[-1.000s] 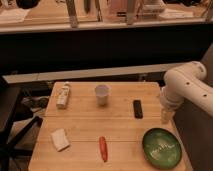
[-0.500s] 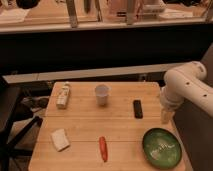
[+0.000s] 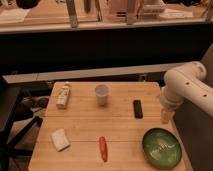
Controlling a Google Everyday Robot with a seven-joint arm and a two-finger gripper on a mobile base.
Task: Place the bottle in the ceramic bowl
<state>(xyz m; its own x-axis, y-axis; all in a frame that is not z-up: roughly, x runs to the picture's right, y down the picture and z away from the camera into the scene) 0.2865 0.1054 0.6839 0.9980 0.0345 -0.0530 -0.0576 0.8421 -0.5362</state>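
The slim cream-white bottle (image 3: 63, 95) with a tan label band lies at the far-left corner of the table (image 3: 85, 125). The gripper (image 3: 166, 116) hangs at the right edge, just beyond the ceramic bowl (image 3: 161, 148). It holds nothing.

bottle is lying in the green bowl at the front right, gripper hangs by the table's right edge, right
No. The camera view shows the bottle lying at the back left of the table, not in the ceramic bowl. The bowl is front right, and the gripper hangs by the right edge.
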